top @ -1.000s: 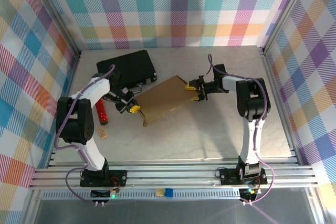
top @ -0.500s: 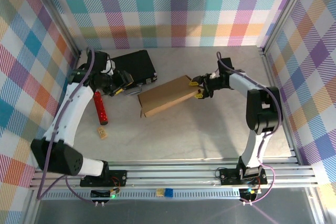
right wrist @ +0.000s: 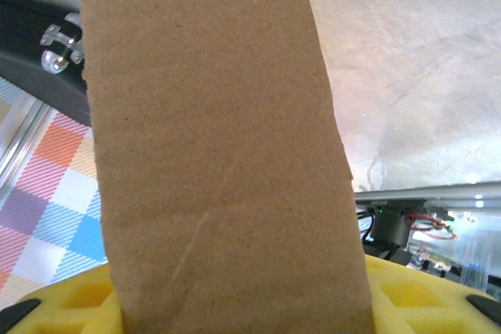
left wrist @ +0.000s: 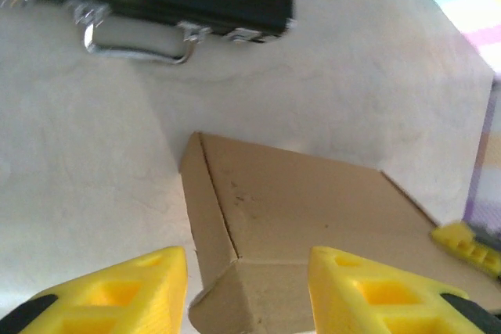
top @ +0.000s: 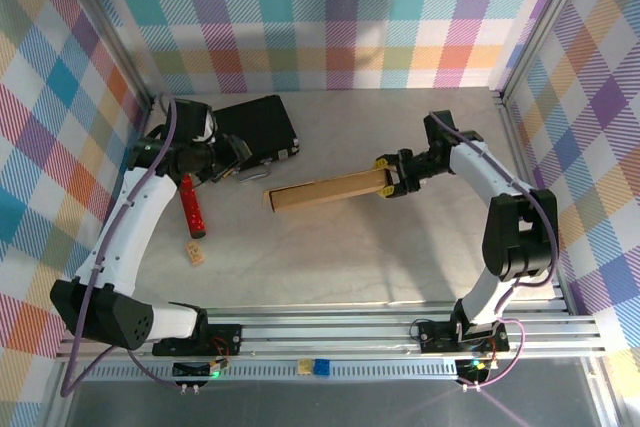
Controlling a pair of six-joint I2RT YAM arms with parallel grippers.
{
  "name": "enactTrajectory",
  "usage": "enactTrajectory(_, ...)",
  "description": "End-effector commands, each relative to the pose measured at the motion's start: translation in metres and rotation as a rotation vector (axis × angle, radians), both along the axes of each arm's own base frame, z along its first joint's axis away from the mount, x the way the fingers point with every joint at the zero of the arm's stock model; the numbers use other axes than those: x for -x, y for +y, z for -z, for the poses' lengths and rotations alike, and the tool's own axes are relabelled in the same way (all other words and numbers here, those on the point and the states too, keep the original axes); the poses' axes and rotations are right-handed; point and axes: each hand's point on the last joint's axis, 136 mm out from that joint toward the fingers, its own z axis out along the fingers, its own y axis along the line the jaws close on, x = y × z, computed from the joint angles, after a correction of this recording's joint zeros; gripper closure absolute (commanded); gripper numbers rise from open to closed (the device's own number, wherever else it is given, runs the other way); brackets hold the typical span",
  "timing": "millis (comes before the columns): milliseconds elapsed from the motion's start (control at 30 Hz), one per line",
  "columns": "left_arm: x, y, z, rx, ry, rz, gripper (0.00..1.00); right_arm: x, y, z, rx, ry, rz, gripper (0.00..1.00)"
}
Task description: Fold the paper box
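Top view: the paper box (top: 325,190), lying flatter a moment ago, now shows edge-on mid-table, probably turned to present its flaps. My right gripper (top: 388,185) pinches its right end. My left gripper (top: 228,159) has withdrawn beside the black case (top: 255,127).
Left wrist: my fingers are spread and empty; the box's corner flap hangs loose.
Right wrist: a plain brown corrugated panel is clamped between my fingers.

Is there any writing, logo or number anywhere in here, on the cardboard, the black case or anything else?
No text can be read in any view.
paper box: plain brown cardboard with no print on the faces that show; the right gripper grips one end.
black case: no label or brand shows.
red cylinder: too small to tell whether it carries any marking.
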Motion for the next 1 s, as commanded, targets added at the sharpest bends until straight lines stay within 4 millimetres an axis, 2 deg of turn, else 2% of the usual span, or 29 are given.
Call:
enactTrajectory(0,0.010,-0.029,-0.033,-0.126,-0.254,0.348,0.56,0.026,-0.011,0.003,-0.005,0.204,0.075,0.55)
enactTrajectory(133,0.035,-0.057,-0.044,-0.154,-0.464,0.599,0.51,0.031,-0.020,0.000,-0.022,0.244,0.070,0.56)
enactTrajectory(200,0.050,-0.069,-0.044,-0.168,-0.539,0.713,0.44,0.031,-0.024,-0.001,-0.025,0.251,0.084,0.56)
enactTrajectory(267,0.059,-0.073,-0.041,-0.238,-0.581,0.784,0.36,0.029,-0.024,-0.004,-0.041,0.251,0.092,0.55)
enactTrajectory(333,0.063,-0.077,-0.037,-0.283,-0.606,0.863,0.33,0.027,-0.025,-0.007,-0.046,0.257,0.090,0.55)
enactTrajectory(467,0.060,-0.091,-0.024,-0.322,-0.606,0.996,0.29,0.023,-0.024,-0.005,-0.069,0.290,0.082,0.57)
enactTrajectory(733,0.036,-0.130,0.001,-0.492,-0.617,1.181,0.26,0.022,-0.026,-0.002,-0.088,0.301,0.068,0.60)
enactTrajectory(833,0.037,-0.144,0.013,-0.533,-0.621,1.266,0.25,0.022,-0.030,0.002,-0.091,0.303,0.071,0.60)
enactTrajectory(967,0.034,-0.147,0.021,-0.593,-0.610,1.275,0.17,0.019,-0.035,0.008,-0.089,0.308,0.072,0.60)
